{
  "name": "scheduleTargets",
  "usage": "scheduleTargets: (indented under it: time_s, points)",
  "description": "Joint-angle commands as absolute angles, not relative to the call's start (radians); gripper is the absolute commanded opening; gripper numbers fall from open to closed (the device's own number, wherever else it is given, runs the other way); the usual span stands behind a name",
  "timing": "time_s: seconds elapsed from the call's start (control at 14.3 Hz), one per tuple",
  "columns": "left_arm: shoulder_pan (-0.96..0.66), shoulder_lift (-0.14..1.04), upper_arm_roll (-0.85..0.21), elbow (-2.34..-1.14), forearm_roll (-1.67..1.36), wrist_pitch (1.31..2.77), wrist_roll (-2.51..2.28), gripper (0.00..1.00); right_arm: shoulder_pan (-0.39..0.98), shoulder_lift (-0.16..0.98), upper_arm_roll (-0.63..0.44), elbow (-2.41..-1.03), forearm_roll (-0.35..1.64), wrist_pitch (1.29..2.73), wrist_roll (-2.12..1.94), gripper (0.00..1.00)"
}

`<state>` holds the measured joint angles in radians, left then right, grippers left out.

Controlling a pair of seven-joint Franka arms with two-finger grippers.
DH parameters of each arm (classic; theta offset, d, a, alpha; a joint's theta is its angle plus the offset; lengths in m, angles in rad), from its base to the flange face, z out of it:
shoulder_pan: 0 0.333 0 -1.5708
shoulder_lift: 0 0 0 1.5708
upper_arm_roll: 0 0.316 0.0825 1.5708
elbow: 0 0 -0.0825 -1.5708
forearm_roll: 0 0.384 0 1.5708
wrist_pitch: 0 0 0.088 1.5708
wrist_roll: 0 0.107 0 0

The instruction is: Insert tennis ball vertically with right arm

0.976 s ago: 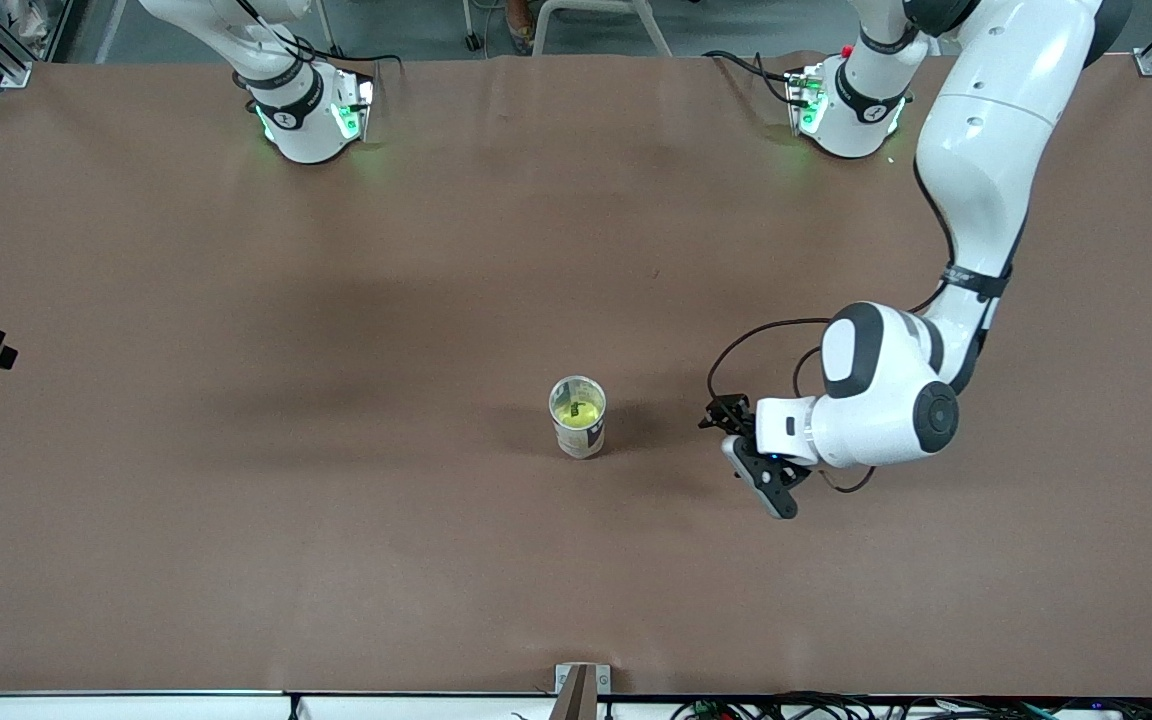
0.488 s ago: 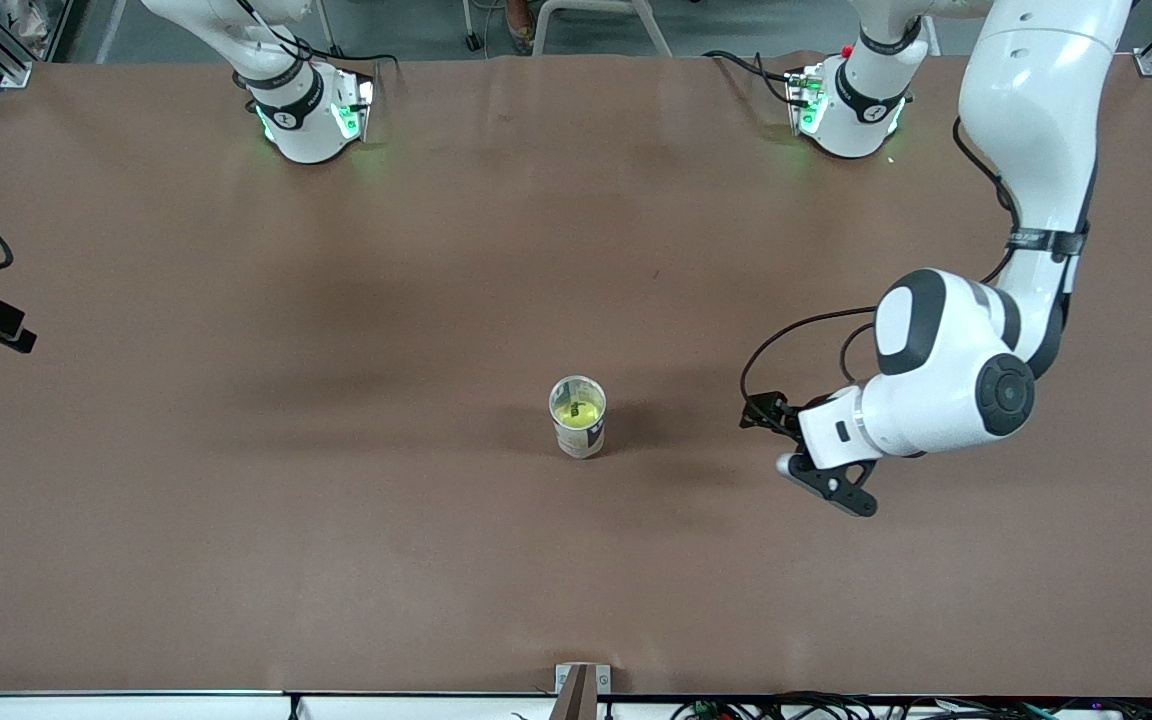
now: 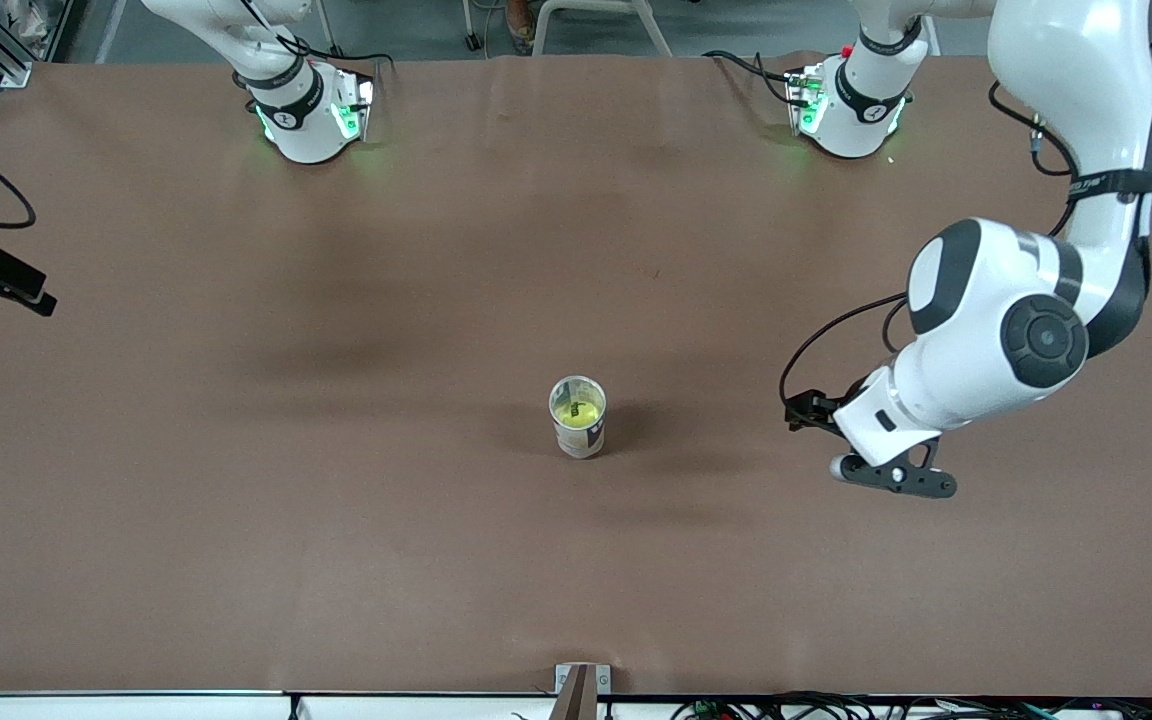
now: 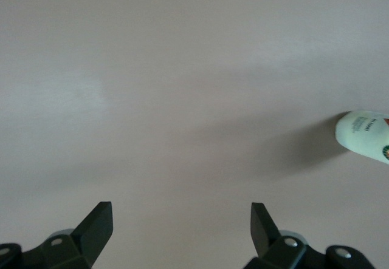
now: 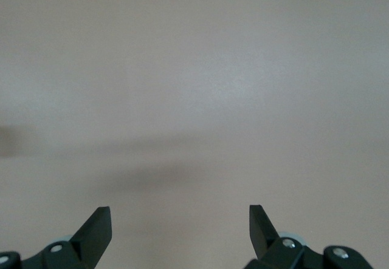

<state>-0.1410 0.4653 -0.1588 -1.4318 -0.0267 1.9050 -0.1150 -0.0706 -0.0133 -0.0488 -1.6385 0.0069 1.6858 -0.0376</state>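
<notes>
A clear can [image 3: 579, 432] stands upright near the table's middle with a yellow-green tennis ball [image 3: 577, 409] inside it. My left gripper [image 3: 898, 480] is open and empty, up over bare table between the can and the left arm's end. Its wrist view shows the open fingertips [image 4: 97, 217] apart over bare table and the can's white side [image 4: 363, 136] at the picture's edge. My right gripper [image 5: 180, 215] is open and empty over bare table. In the front view only a black part of the right hand [image 3: 6, 282] shows at the right arm's end.
The brown table cover [image 3: 336, 500] is bare around the can. Both arm bases [image 3: 308, 118] [image 3: 851, 105] stand along the table's edge farthest from the front camera. A small bracket [image 3: 581, 685] sits at the nearest edge.
My left arm has swung away from the can toward its own end of the table and lifted. The right hand's black part has drifted toward the bases' edge. The can has not moved.
</notes>
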Motion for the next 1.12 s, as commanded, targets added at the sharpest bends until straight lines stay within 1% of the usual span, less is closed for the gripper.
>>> scheduleTargets:
  time_s: [0.0, 0.28, 0.42, 0.49, 0.77, 0.91, 1.05]
  points:
    - [-0.126, 0.381, -0.135, -1.44, 0.078, 1.846, -0.13, 1.0, -0.094, -0.06, -0.023, -1.692, 0.002, 1.7, -0.041, 1.0]
    - [-0.054, 0.258, -0.138, -1.439, 0.1, 1.744, -0.117, 1.0, -0.094, -0.052, -0.023, -1.686, 0.003, 1.66, -0.04, 1.0]
    - [-0.026, 0.207, -0.138, -1.428, 0.115, 1.733, -0.071, 1.0, -0.092, -0.051, -0.023, -1.684, 0.003, 1.661, -0.04, 1.0]
    - [-0.014, 0.181, -0.14, -1.424, 0.104, 1.705, -0.049, 1.0, -0.092, -0.051, -0.023, -1.684, 0.003, 1.667, -0.038, 1.0]
    - [0.006, 0.111, -0.14, -1.417, 0.098, 1.596, -0.057, 1.0, -0.083, -0.041, -0.023, -1.658, 0.003, 1.69, -0.035, 1.0]
    - [0.017, 0.089, -0.14, -1.417, 0.046, 1.492, -0.06, 1.0, -0.081, -0.037, -0.023, -1.657, 0.003, 1.701, -0.032, 1.0]
    - [0.025, 0.052, -0.138, -1.433, 0.022, 1.47, -0.064, 1.0, -0.081, -0.037, -0.023, -1.655, 0.0, 1.704, -0.035, 1.0]
